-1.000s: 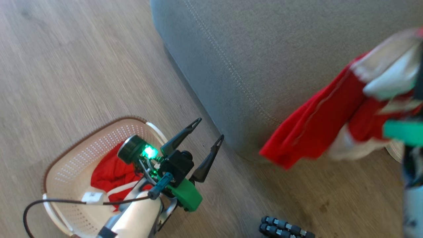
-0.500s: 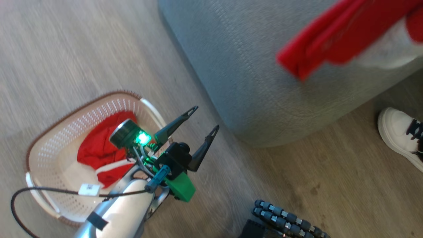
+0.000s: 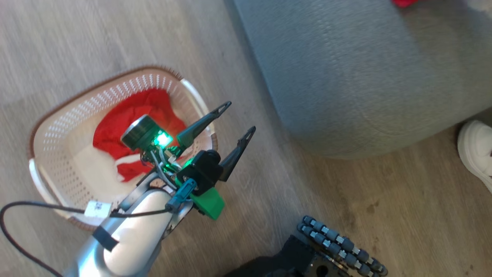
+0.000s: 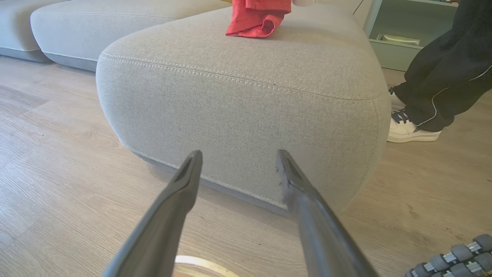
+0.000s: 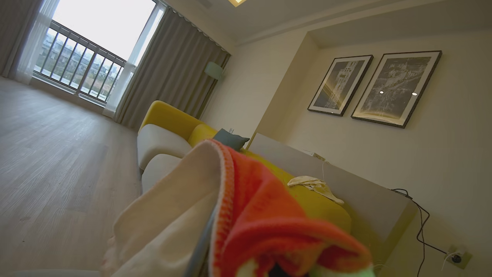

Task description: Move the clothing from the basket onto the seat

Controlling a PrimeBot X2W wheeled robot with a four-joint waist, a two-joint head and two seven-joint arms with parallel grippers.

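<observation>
Left gripper [image 3: 239, 116]: the two dark tapered fingers stand wide apart, hold nothing and touch nothing, and sit above the near rim of the basket [image 3: 96, 82], pointing toward the seat [image 3: 346, 77]. Right gripper [image 5: 205, 238]: closed on the lifted garment [image 5: 246, 223], whose knitted red cloth and cream-white panel drape over its fingers and hide the tips. From the left wrist, the garment's red lower fold appears to rest on the seat's top. Basket garment [image 3: 142, 111]: crumpled red fabric with a white band, lying inside the basket, partly hidden by the left wrist. The basket is cream perforated plastic, a rounded rectangle with a brown woven-look rim and white handle, standing on the floor [image 3: 77, 38] just beside the seat. Writing: a small white tag [image 3: 98, 209] on the arm's black cable carries dark marks too small to read. The seat is grey woven fabric with a rounded corner and a pale double-stitched seam. The floor is wood-grain planks. A person's white shoe [image 3: 476, 150] stands beside the seat's far corner.
</observation>
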